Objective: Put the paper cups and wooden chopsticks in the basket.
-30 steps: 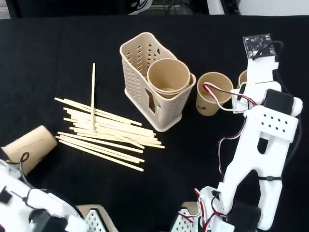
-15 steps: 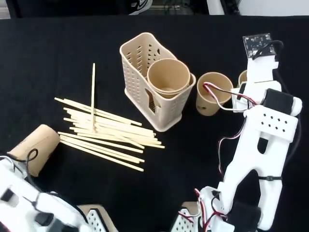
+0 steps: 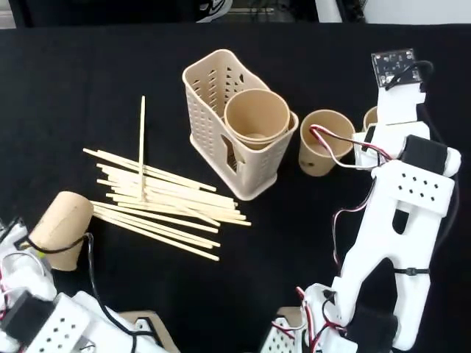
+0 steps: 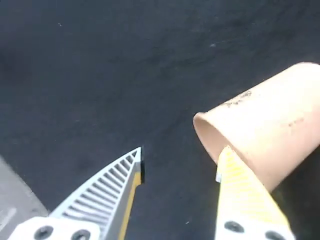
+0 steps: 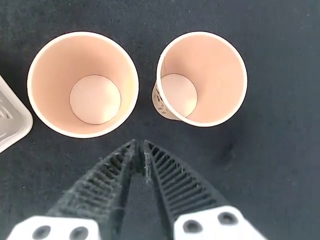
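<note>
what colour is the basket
The basket is a pale cream-beige plastic with slotted walls, seen best in the high view.

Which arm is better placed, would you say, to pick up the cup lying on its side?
Left: the left gripper, open, is beside the tipped cup; the right gripper is shut by the upright cups.

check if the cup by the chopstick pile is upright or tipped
Tipped: the paper cup lies on its side by the wooden chopsticks, rim sideways.

Left tool point(image 4: 181, 152) swung in, fallen cup point(image 3: 62, 229) turned, perhaps nudged
</note>
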`<move>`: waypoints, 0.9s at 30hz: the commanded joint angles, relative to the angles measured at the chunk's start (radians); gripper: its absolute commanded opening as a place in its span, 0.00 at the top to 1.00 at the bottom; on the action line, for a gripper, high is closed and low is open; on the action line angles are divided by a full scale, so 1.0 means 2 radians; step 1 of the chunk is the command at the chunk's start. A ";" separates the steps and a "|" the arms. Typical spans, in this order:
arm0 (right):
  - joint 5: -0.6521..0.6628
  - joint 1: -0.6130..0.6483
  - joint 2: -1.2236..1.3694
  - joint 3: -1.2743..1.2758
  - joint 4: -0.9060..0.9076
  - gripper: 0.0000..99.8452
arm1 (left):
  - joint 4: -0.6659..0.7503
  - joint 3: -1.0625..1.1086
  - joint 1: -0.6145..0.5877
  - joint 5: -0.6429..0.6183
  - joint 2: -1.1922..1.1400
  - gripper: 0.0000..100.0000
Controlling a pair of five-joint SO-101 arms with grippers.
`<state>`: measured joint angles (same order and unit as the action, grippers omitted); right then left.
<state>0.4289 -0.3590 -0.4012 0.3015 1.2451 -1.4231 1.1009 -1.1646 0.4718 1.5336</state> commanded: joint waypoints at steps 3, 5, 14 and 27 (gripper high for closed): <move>0.000 -0.005 -0.001 -0.003 -0.008 0.99 | -0.022 -0.044 -0.020 0.034 0.006 0.75; 0.000 -0.005 -0.001 -0.003 -0.008 0.99 | -0.019 -0.038 -0.008 0.032 0.006 0.75; 0.000 -0.005 -0.001 -0.003 -0.008 0.99 | 0.170 0.108 0.147 -0.170 0.006 0.75; -0.001 0.010 0.000 0.000 -0.010 0.99 | 0.288 0.224 0.113 -0.204 0.005 0.75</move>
<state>0.4289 -0.3590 -0.4012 0.3015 1.2451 -0.8309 1.5551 -0.9498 0.0468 1.5443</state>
